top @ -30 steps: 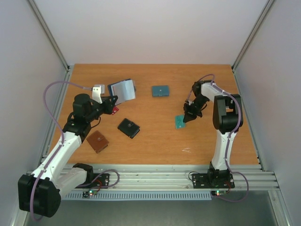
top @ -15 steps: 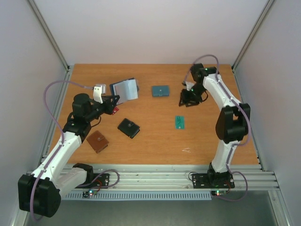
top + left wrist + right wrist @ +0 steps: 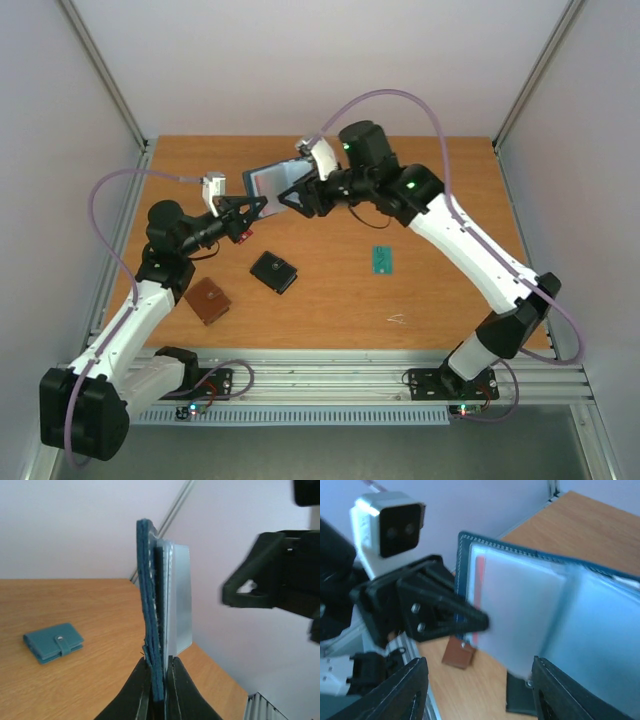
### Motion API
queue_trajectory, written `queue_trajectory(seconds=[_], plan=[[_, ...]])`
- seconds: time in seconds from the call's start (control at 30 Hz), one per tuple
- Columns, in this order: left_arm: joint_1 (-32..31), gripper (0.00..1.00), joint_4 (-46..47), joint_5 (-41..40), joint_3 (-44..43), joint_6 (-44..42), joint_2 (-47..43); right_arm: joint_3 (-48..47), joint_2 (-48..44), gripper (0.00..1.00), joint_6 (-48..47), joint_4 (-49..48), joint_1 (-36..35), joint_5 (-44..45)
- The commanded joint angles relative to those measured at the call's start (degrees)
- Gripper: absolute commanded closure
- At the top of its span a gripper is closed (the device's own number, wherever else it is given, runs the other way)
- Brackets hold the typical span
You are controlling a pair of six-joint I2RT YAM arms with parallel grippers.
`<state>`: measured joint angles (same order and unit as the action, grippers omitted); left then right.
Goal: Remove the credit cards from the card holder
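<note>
Reaching for the next card appears to be the step in hand. The left gripper (image 3: 159, 667) has its jaws pressed together on the bottom edge of the card holder (image 3: 150, 605), so the dark blue wallet stands upright above its fingers, clear of the table, with the pale clear pockets fanned toward the other arm. The right gripper (image 3: 292, 194) hangs just in front of those pockets with its fingers spread apart, holding nothing and touching nothing. A red card (image 3: 479, 592) shows as a strip inside the pocket nearest the left gripper's fingers. The teal-green card (image 3: 382, 259) is already out and lies flat on the table, to the right of and below the right gripper. No black card can be made out.

The next move probably calls for the right gripper to close in on the red card's exposed edge, pinch it alone and not the soft pocket film, and draw it out while the left gripper holds the wallet steady.
</note>
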<state>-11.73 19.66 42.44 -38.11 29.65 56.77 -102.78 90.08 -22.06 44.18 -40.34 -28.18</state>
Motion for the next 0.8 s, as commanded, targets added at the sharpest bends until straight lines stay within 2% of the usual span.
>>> queue_trajectory(seconds=[0.0,0.1,0.27,0.4,0.6,0.67,0.77], plan=[[-1.2,1.00,6.3,4.4,0.0,-1.0,-0.3,-1.7,4.9,0.39,8.8,-8.5,-3.9,11.4],[-2.5,1.00,4.9,4.0,0.0,-3.2,-0.4,-6.2,8.8,0.27,11.7,-6.5,-5.5,17.0],[-3.4,1.00,5.6,3.2,0.0,-3.1,-0.3,-12.2,13.7,0.28,14.9,-1.3,-6.9,24.1],[-3.6,1.00,6.5,4.0,0.0,-2.8,-0.3,-12.1,14.7,0.49,15.3,-1.4,-6.9,23.8],[-3.7,1.00,7.1,4.0,0.1,-2.4,-0.7,-12.1,15.1,0.67,15.7,2.0,-6.5,31.6],[-3.7,1.00,7.1,4.2,0.3,-1.9,-0.9,-11.9,14.9,0.74,15.5,2.3,-6.0,31.7],[-3.7,1.00,7.9,4.4,0.4,-1.4,-1.0,-11.7,14.8,0.90,15.0,3.1,-5.0,30.1]])
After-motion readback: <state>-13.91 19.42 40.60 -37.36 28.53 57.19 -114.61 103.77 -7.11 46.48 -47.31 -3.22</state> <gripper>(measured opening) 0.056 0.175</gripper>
